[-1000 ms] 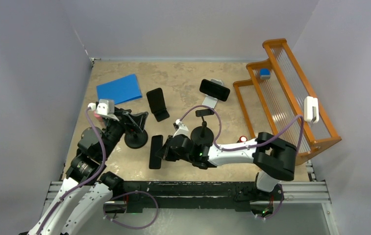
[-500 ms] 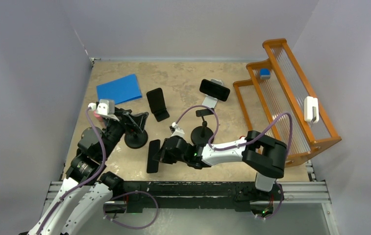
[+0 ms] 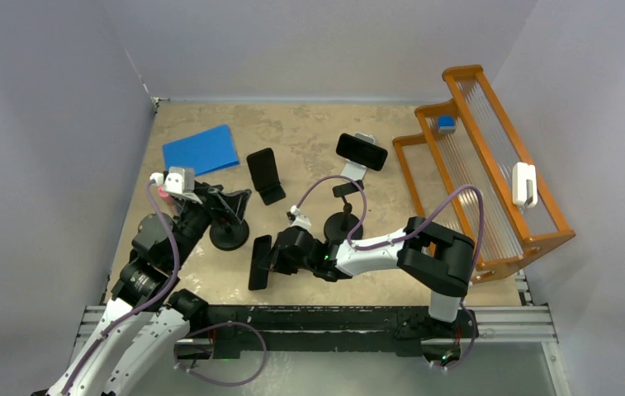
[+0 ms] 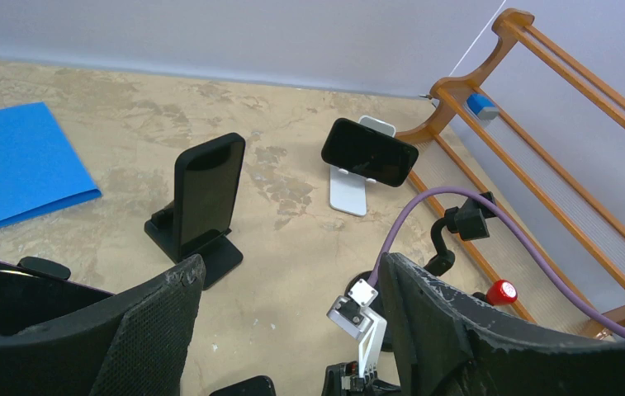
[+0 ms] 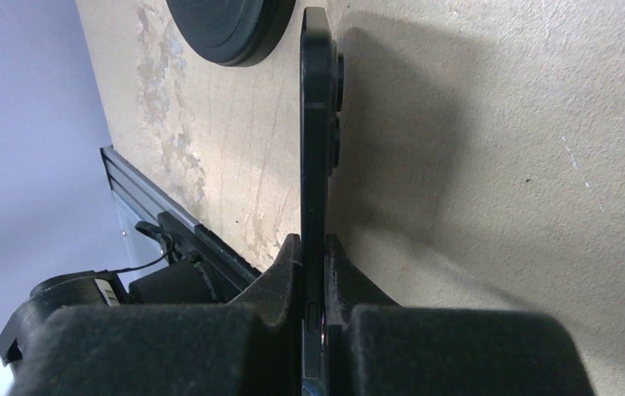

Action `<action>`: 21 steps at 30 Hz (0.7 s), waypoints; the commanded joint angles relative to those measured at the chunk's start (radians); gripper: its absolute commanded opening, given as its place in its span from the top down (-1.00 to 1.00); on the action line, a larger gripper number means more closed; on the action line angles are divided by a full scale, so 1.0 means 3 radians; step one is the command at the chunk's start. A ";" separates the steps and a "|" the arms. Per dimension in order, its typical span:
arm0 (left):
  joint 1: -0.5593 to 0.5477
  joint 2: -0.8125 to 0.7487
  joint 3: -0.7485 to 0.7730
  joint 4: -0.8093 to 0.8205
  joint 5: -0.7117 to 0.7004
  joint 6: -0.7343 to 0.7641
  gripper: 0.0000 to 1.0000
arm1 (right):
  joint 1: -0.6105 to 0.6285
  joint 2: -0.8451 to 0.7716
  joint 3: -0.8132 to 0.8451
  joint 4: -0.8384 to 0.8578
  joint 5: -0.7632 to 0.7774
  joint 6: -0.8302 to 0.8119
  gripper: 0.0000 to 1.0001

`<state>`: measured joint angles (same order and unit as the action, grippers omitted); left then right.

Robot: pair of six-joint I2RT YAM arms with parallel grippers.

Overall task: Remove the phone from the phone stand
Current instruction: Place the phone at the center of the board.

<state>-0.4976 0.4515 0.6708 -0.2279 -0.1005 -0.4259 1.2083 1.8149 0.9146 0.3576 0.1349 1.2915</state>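
Observation:
My right gripper is shut on a black phone, pinching its thin edge between both pads. The phone stands on edge just over the table in the right wrist view, held by that gripper. A black round-based phone stand sits just left of the phone, and its base shows in the right wrist view. My left gripper hovers over that stand, open and empty. A corner of the phone shows at the bottom of the left wrist view.
A second black phone leans on a black stand. A third phone sits on a white stand. A gooseneck stand with a round base, a blue folder and an orange rack stand around.
My right gripper has come down a little with the phone, and its elbow has swung left. The left arm has not moved.

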 commanded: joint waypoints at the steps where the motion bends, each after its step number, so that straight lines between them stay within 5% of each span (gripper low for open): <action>1: 0.0017 0.0014 0.0034 0.0055 0.0028 -0.0002 -0.50 | -0.0038 0.0003 0.0096 0.0276 -0.0094 0.0126 1.00; 11: 0.0017 0.0020 0.0039 0.0047 0.0028 -0.0002 -0.50 | -0.0045 0.0020 0.0066 0.0286 -0.0144 0.0098 0.36; 21: 0.0017 0.0027 0.0041 0.0039 0.0028 -0.0007 -0.50 | -0.0047 -0.0043 -0.0002 0.0238 -0.0088 0.0095 0.08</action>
<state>-0.4976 0.4561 0.6708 -0.2298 -0.1005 -0.4263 1.1984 1.8263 0.9142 0.4015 0.1089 1.3037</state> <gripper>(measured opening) 0.750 0.447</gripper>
